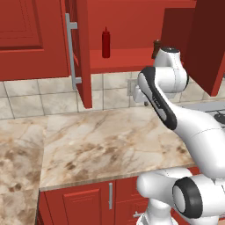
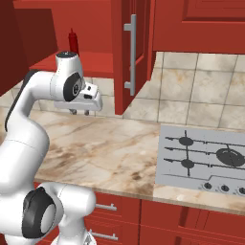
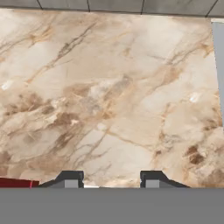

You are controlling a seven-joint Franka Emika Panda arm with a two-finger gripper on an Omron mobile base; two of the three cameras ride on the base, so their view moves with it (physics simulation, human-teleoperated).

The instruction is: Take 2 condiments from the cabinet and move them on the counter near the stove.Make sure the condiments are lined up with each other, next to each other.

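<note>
Left base view: cabinet (image 1: pixel 81 52) stands open, its door swung out edge-on with the long silver bar handle (image 1: pixel 70 50) on the outer face. Red squeeze bottle (image 1: pixel 106 43) upright on the red shelf (image 1: pixel 127 60), toward the left. Dark brown shaker (image 1: pixel 156 48) also on the shelf, to the right of the bottle and well apart from it, partly hidden behind the arm's upper joint. Beige marble surface (image 1: pixel 105 140) below carries neither condiment. A corner of the stove (image 1: pixel 215 115) shows at the right edge, behind the arm.

Right base view: the claw (image 2: pixel 80 112) hangs below the shelf and above the surface, fingers pointing down, nothing between them. The bottle's top shows above the arm's wrist joint. The stove lies flat in the surface at right, black grates and a row of knobs along its front. The open cabinet door stands between arm and stove.

Hand view: looks straight down on the veined marble. Two dark fingertips (image 3: pixel 70 178) rise at the bottom with a clear gap between them, spread apart and pinching nothing. Grey tile edge (image 3: pixel 113 5) along the top.
</note>
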